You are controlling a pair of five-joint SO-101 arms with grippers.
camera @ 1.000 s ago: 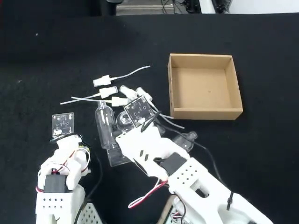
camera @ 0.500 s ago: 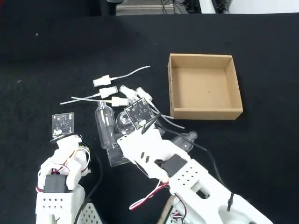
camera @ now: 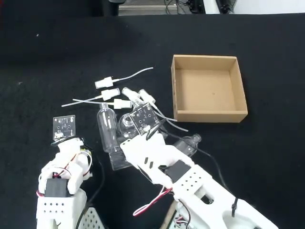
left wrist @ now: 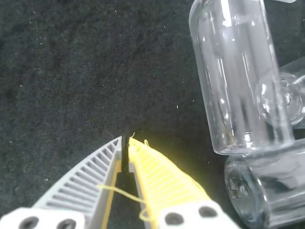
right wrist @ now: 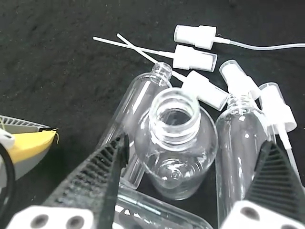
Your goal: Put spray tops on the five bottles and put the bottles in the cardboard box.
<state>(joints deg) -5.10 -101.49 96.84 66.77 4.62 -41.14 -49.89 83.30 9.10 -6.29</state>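
Upright bottle [right wrist: 177, 157] bracketed by the wide-spread right end effector [right wrist: 194, 145]
Its axis is set vertically between the jaws, near the cardboard box [camera: 209, 116]; the left end effector [left wrist: 125, 140], pinched together, is found farther from it

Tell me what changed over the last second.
The right gripper drew slightly back toward its base, jaws open on either side of the upright bottle, without closing on it. Nothing was grasped or released. The left gripper, shut, the lying bottles, the spray tops and the cardboard box stayed put.
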